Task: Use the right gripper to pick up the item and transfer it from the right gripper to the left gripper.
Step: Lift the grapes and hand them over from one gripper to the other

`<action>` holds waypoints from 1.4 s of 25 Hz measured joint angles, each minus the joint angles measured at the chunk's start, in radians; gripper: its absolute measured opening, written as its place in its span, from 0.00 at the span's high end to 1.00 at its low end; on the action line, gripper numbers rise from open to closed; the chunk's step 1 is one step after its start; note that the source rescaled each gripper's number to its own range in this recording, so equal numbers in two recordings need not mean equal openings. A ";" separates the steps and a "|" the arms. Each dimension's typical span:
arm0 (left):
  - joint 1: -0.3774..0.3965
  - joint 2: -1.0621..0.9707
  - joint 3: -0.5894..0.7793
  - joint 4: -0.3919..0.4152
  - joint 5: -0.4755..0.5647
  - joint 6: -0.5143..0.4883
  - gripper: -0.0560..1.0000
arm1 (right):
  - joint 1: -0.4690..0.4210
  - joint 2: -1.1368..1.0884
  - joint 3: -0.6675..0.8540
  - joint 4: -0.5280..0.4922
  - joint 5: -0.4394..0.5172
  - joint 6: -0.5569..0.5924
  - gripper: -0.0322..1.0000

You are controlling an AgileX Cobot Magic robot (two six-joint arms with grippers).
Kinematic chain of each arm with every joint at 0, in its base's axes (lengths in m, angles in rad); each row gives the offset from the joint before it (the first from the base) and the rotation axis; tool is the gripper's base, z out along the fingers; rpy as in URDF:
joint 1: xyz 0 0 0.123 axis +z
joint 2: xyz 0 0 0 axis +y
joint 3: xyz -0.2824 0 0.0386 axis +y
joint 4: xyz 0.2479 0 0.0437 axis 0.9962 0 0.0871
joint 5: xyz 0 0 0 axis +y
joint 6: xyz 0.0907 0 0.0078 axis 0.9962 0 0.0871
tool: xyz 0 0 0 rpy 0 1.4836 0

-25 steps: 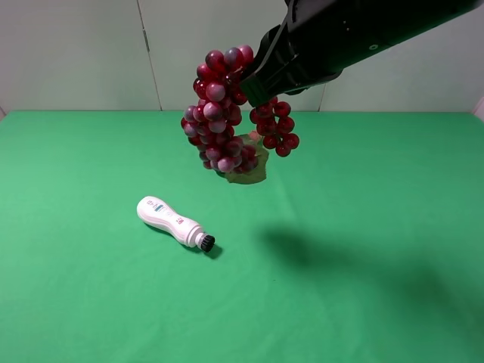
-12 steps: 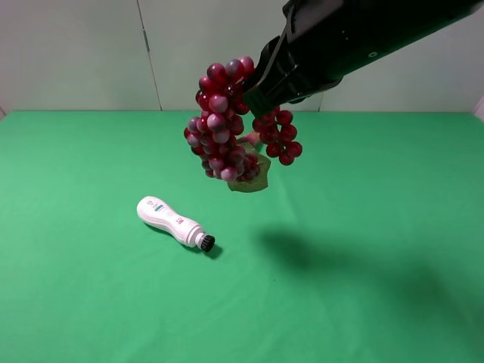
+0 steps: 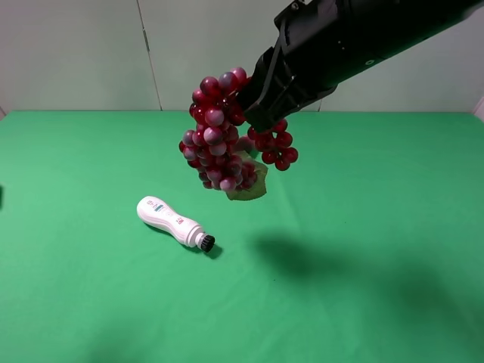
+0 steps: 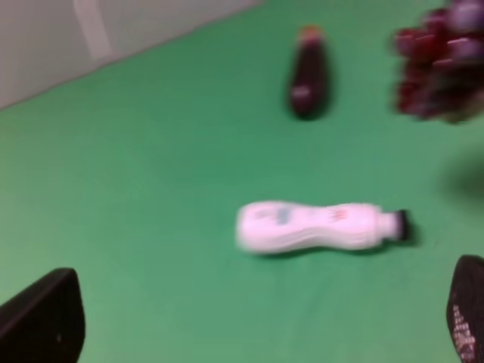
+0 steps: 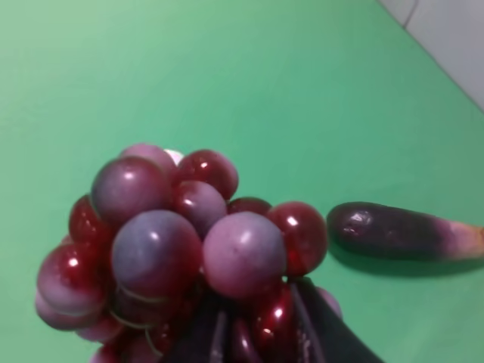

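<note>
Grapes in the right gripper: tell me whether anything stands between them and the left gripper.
Nothing visible does. The grapes hang in the air from the right gripper, in open view of the left gripper. The white device and eggplant lie flat on the table, lower down.

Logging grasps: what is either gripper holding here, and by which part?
Right gripper holds the grapes partway along the bunch, both ends hanging; left gripper holds nothing.
</note>
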 joint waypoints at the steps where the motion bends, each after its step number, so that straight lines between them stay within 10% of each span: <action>1: 0.000 0.042 0.000 -0.058 -0.010 0.086 0.00 | 0.000 0.000 0.000 0.011 0.005 -0.021 0.94; 20: 0.000 0.594 0.000 -0.690 0.110 1.160 0.00 | 0.000 0.037 0.000 0.065 0.042 -0.164 0.95; 35: 0.000 0.890 -0.001 -0.953 0.276 1.469 0.00 | 0.000 0.037 0.000 0.073 0.044 -0.183 0.95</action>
